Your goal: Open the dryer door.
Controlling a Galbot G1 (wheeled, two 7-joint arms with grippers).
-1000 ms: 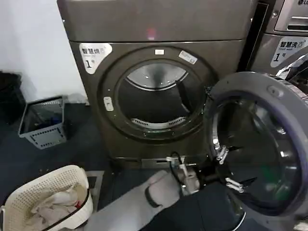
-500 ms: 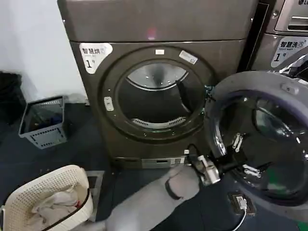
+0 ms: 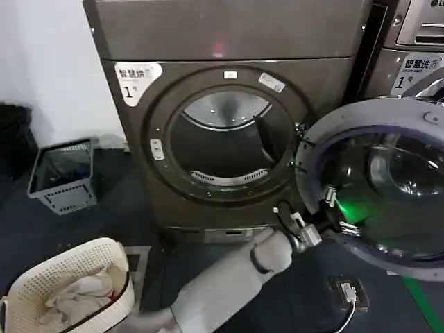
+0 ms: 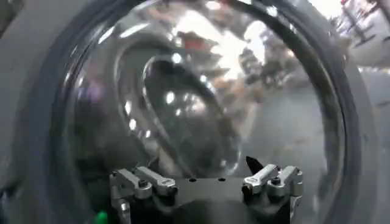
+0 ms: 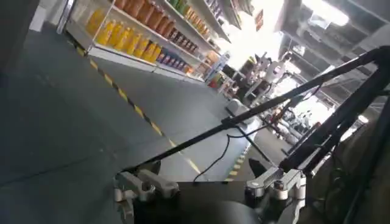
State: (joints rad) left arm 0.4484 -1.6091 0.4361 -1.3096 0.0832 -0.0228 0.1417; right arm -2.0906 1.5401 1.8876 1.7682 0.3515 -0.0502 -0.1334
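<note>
The bronze-grey dryer (image 3: pixel 229 41) carries a "1" sticker (image 3: pixel 132 76), and its drum opening (image 3: pixel 222 149) is uncovered. The dryer door (image 3: pixel 361 114) stands swung out to the right on its hinge, grey inner face and dark glass turned toward me. My left gripper (image 3: pixel 338 210) is open at the lower left of the door's glass bowl, holding nothing. In the left wrist view the glass of the dryer door (image 4: pixel 183 91) looms just beyond the open left gripper (image 4: pixel 204 179). The right gripper (image 5: pixel 207 182) is open and empty, away from the dryer, facing a floor and shop shelves.
A cream laundry basket (image 3: pixel 69 284) with cloth sits at the front left. A grey crate (image 3: pixel 62 173) stands by the white wall. A neighbouring machine (image 3: pixel 416 62) is on the right behind the door. A small cabled box (image 3: pixel 347 291) lies on the floor below the door.
The door has swung farther out to the right. My left arm has stretched forward and upward with it, the gripper rising along the glass. A green glow now shows on the glass.
</note>
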